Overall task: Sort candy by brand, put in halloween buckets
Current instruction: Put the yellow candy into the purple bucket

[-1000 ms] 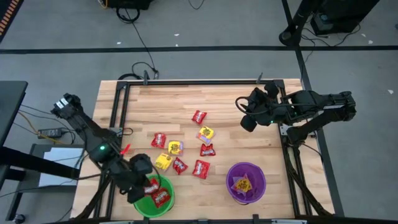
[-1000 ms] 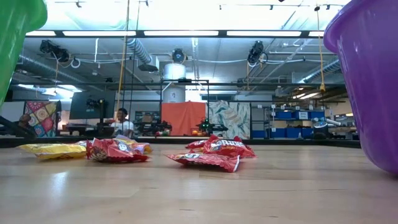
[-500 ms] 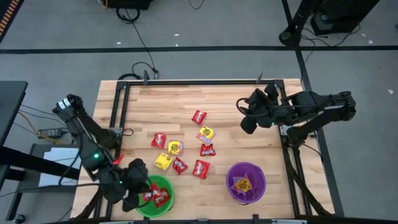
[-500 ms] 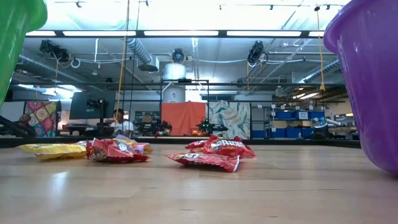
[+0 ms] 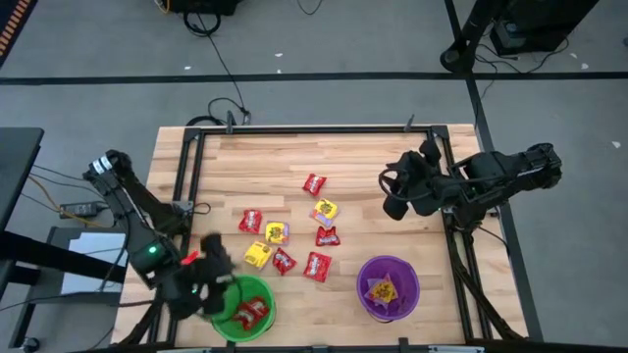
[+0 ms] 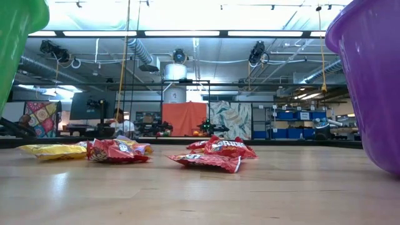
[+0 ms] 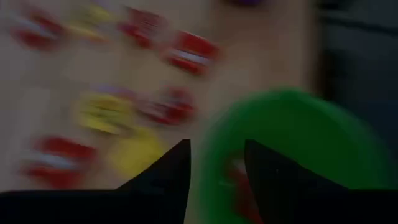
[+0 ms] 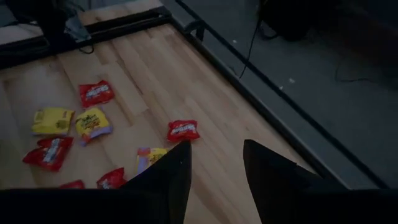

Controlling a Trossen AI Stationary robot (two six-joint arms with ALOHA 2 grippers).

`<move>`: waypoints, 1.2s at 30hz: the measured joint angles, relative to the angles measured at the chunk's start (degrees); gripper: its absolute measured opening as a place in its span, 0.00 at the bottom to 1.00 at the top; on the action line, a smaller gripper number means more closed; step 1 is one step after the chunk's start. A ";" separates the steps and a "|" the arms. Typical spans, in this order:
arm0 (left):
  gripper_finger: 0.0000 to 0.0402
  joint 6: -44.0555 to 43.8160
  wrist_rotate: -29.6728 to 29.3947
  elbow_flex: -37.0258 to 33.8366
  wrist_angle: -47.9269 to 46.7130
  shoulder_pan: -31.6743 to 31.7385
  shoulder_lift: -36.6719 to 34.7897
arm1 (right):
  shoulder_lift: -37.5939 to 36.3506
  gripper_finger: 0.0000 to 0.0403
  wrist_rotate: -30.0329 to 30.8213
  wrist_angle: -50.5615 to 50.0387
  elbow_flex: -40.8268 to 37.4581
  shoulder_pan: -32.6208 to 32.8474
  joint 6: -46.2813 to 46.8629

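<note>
- The left claw (image 7: 216, 163) sits at the far-left rim of the green bucket (image 5: 257, 294), its fingers now apart with nothing between them; a second ago they were pinched together over the bucket.
- Red packets (image 5: 247, 312) lie inside the green bucket, so a red one looks just dropped in: one more piece sorted.
- The arm has shifted toward the worktop's (image 5: 353, 162) far edge, probably clearing out before the next pick.
- Eight packets, red and yellow, remain in a loose cluster (image 5: 285, 235) mid-worktop.
- The purple bucket (image 5: 407, 294) holds a yellow packet (image 5: 382, 289).
- The right claw (image 8: 214, 168) waits over the right side, fingers apart, empty.
</note>
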 joint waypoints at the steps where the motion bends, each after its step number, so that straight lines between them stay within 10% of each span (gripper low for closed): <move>1: 0.39 0.20 -3.37 0.00 -3.04 1.29 -0.03 | 0.00 0.39 0.88 0.52 0.00 -0.02 -0.74; 11: 0.39 13.87 -11.43 0.00 -12.59 23.55 -4.57 | 0.85 0.39 8.21 11.45 0.00 -0.14 -16.52; 18: 0.39 32.88 -13.24 -0.06 -4.01 39.17 -8.53 | 0.79 0.39 0.34 12.24 -0.02 -8.41 -21.79; 26: 0.39 56.25 1.08 -2.31 19.65 52.54 -9.42 | 1.84 0.39 -11.03 13.67 -0.02 -19.80 -29.57; 36: 0.39 63.01 10.42 -8.58 30.03 66.46 -9.38 | 1.77 0.39 -18.93 14.36 -0.02 -30.84 -40.64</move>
